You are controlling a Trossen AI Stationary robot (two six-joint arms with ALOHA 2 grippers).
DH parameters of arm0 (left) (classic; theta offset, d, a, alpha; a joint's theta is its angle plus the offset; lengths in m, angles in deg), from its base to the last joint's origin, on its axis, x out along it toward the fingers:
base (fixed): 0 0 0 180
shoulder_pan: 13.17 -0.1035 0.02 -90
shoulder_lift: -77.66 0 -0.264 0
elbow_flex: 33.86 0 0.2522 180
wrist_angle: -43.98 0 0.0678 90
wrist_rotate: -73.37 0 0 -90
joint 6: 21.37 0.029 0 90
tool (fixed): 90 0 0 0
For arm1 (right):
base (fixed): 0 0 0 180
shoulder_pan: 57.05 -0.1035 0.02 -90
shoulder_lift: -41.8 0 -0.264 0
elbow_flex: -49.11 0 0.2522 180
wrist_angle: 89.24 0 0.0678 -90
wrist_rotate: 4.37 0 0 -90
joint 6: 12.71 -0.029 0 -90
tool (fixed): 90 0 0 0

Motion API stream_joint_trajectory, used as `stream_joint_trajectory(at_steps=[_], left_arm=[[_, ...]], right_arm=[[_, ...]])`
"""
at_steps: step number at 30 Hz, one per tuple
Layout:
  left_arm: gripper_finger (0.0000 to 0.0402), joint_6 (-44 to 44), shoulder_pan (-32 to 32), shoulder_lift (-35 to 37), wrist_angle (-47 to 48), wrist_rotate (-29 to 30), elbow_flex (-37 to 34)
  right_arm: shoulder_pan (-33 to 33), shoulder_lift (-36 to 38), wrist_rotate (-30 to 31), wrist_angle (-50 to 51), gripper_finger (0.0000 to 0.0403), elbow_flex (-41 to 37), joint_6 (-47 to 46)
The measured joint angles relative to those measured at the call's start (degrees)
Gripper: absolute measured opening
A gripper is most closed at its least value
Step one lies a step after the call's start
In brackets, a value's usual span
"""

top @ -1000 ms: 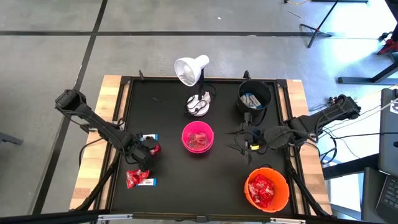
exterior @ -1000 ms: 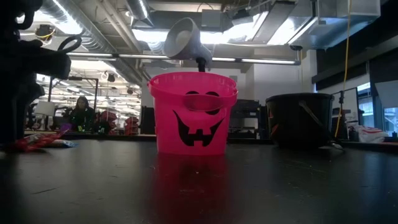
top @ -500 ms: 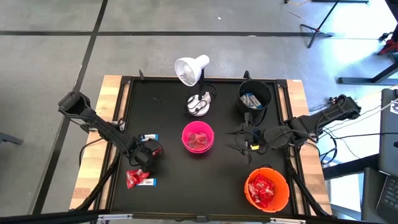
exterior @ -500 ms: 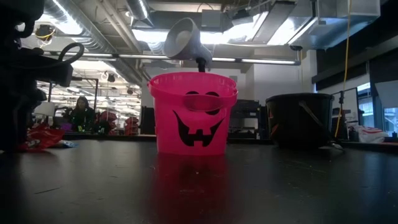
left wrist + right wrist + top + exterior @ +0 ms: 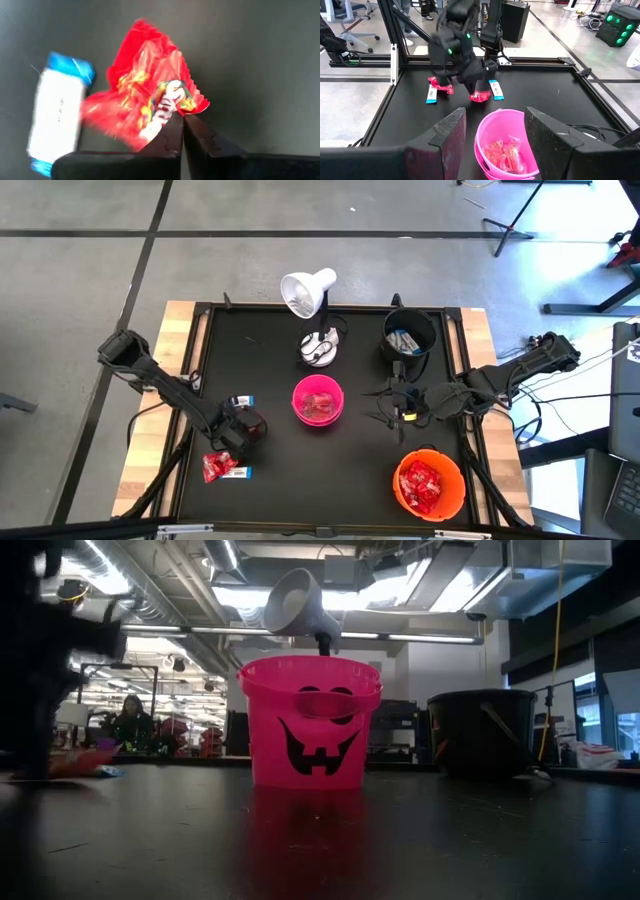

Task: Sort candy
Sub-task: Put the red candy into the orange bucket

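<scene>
Candy lies in several places on the black bench (image 5: 270, 470): a red packet (image 5: 150, 102) is pinched between the pressed-together fingers of the left end effector (image 5: 181, 125), a white-and-blue bar (image 5: 56, 117) lies just beside it, and more pieces (image 5: 222, 467) sit near the bench's front left corner. The pink bucket (image 5: 318, 401) at the middle already holds red packets, the orange bucket (image 5: 428, 485) at the front right holds more of them, and the black bucket (image 5: 410, 333) at the back right holds what look like white-and-blue bars. A white desk lamp (image 5: 312, 305) stands behind the pink bucket.

The left end effector (image 5: 243, 431) sits low, left of the pink bucket, and its grip takes only the crimped edge of the wrapper, so the packet hangs loose. The step in hand looks like carrying this red packet to a bucket of its kind. To do it well, the arm should lift straight up first so the packet does not drag the neighbouring bar, then rise above the pink rim before crossing, and let go only once centred over the opening. A quick swing could shake the thin edge free.

The right end effector (image 5: 385, 405) waits with fingers spread, right of the pink bucket.
</scene>
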Motion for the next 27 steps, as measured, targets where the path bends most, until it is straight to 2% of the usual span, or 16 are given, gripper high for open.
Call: stream_joint_trajectory(at_steps=[5, 15, 19, 24, 27], left_arm=[[0.0, 3.58, 2.3, 0.21, 6.91, 9.21, 8.54], [0.0, 15.32, 6.77, 0.38, 7.62, 26.07, 22.2], [0.0, 21.6, 7.23, 0.43, 1.31, 30.45, 23.4], [0.0, 31.02, 6.67, 0.43, -9.27, 31.2, 23.43], [0.0, 35.88, 6.38, 0.43, -14.17, 31.13, 23.43]], right_arm=[[0.0, 0.0, 0.05, 0.01, 0.0198, 0.02, -0.02], [0.01, -1.42, 1.97, -0.07, 0.0198, 0.09, 0.01], [0.38, -3.84, 3.15, -0.23, 0.0198, 0.09, 0.19], [2.52, -7.93, 2.94, -3.67, 0.0198, 0.09, -0.11], [3.76, -10.42, 0.61, -5.47, 0.0198, 0.09, 0.62]])
